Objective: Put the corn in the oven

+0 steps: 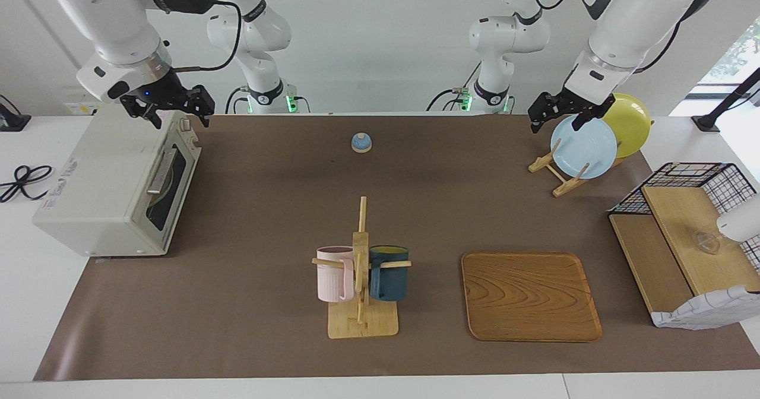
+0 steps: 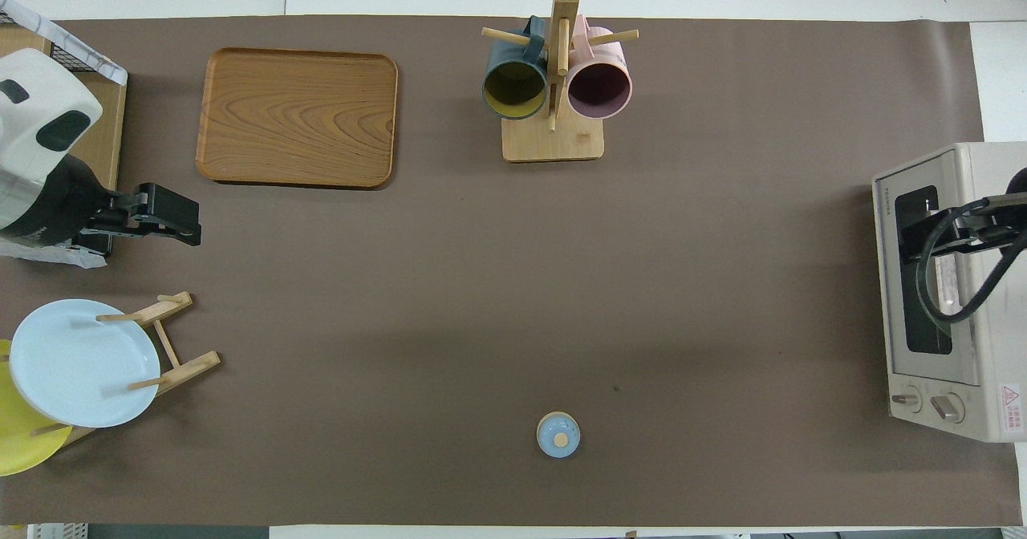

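Tabletop seen from the facing camera, with the clock face laid on the brown mat [image 1: 267,209].

At nine o'clock, the oven [image 1: 101,209] stands on the mat's edge at the right arm's end. Its door is shut and faces three o'clock. The corn cannot be made out in either view.

The right gripper [image 1: 181,120] hangs over the oven's top edge with its fingers spread and holding nothing.

A wide bare strip of mat lies in front of the door.

At twelve, a small blue knobbed lid [image 1: 361,142] stands alone.

At six, a wooden mug rack [image 1: 360,256] carries a pink mug [image 1: 333,274] and a dark blue mug [image 1: 389,274].

At five, a wooden tray [image 1: 528,298] lies flat, apart from the rack.

At two, a plate rack [image 1: 561,179] holds a blue plate [image 1: 585,146] and a yellow plate [image 1: 632,123] on edge.

The left gripper [image 1: 555,126] hangs in the air by the blue plate's rim, fingers spread.

At three, a wire shelf [image 1: 683,179] sits on the mat's edge.
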Robot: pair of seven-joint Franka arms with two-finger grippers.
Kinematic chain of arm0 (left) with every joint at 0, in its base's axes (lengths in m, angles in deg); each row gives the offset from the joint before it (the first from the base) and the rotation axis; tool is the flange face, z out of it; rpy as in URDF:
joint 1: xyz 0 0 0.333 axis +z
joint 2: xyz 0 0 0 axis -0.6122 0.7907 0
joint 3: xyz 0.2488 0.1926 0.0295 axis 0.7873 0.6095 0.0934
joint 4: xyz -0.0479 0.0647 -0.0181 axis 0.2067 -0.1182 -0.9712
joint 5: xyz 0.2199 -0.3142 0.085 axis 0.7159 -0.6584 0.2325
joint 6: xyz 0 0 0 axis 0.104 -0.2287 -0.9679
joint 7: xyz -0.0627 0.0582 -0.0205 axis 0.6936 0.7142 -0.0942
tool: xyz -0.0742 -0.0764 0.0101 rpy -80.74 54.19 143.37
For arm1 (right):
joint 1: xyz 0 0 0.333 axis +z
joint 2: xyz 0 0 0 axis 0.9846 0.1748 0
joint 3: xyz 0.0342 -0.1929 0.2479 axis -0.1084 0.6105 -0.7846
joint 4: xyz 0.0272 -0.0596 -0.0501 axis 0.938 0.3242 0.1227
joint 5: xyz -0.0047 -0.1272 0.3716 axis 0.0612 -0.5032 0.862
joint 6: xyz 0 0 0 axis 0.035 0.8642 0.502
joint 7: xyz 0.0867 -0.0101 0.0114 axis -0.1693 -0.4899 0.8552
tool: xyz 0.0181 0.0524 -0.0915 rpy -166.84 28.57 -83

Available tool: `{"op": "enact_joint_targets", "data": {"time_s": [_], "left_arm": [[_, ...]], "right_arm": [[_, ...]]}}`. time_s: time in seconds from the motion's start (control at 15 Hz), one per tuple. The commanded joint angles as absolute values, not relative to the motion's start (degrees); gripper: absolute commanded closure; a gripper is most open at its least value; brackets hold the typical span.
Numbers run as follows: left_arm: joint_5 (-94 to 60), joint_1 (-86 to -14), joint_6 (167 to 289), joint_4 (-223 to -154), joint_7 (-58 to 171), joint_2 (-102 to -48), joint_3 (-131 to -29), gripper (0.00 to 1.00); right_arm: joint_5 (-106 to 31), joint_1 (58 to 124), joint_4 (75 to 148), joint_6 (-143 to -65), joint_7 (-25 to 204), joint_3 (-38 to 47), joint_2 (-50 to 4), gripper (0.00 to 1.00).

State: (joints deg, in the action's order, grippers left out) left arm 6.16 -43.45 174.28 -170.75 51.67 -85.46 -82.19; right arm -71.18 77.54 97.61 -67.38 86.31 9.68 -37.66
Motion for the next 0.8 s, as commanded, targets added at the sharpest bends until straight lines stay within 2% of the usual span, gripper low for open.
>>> {"op": "enact_joint_targets", "data": {"time_s": [0.0,0.74], "left_arm": [[7.1,-42.9,173.2,-170.2,51.6,-85.5,-82.7,0.0],[7.1,-42.9,173.2,-170.2,51.6,-85.5,-82.7,0.0]], "right_arm": [[-69.1,77.2,96.1,-65.4,85.7,9.8,-36.9,0.0],[-69.1,76.5,97.2,-65.9,86.3,10.0,-37.8,0.0]]}}
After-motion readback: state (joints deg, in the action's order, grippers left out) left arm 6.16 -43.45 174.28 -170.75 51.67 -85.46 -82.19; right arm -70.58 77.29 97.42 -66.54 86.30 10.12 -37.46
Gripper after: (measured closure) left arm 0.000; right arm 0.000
